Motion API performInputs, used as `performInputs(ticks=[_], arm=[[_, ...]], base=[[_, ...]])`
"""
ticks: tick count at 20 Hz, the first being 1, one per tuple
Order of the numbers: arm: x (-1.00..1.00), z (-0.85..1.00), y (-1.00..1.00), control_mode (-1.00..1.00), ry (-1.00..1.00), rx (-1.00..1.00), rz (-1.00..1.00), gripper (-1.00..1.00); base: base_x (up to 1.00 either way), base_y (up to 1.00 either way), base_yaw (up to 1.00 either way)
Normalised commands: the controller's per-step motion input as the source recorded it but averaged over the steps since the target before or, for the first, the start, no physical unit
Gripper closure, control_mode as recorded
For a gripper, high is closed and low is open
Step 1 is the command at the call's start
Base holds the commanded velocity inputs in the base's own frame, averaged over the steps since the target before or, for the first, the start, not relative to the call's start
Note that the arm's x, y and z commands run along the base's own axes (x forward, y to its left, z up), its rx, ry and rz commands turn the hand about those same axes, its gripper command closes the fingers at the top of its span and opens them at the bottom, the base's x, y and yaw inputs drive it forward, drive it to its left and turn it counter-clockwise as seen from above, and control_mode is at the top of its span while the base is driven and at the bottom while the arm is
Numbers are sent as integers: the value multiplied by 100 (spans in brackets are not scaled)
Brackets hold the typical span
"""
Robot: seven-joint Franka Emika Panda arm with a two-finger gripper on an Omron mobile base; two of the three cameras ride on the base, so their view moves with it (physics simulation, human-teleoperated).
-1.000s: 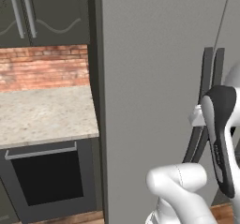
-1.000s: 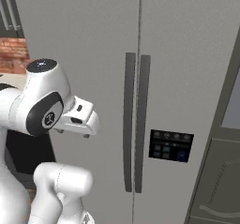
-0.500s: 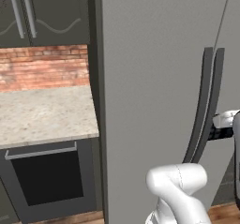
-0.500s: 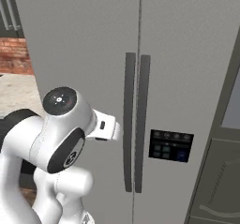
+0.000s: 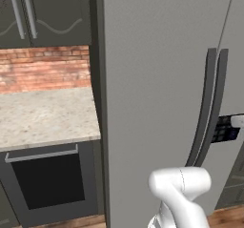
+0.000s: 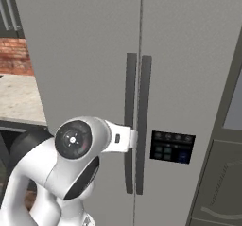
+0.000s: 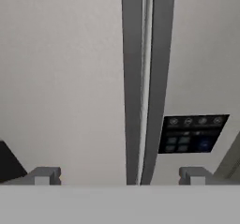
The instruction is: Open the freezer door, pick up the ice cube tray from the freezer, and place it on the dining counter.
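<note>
Gripper [image 7: 119, 178] is being held fully open and empty, facing the closed freezer door [image 6: 80, 55], with its handle [image 7: 132, 78] still ahead of the fingertips. The neighbouring handle [image 7: 158, 78], just right, risks being caught instead.

The tall flat freezer door [image 6: 80, 64] is matte grey, its long curved handle [image 6: 130, 121] a darker grey. Right of it, a black control panel [image 6: 172, 146] carries faint pale symbols. At far left, a red-brown brick wall [image 5: 45, 68] rises over a beige speckled worktop [image 5: 45, 117] on dark cabinets [image 5: 47, 12].
</note>
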Motion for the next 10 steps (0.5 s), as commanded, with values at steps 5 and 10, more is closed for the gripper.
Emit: performInputs(ticks=[5, 10], arm=[[24, 0, -22, -100, -29, 1, 3, -100], [41, 0, -14, -100, -24, 2, 7, -100]], base=[[0, 0, 0], [0, 0, 0]])
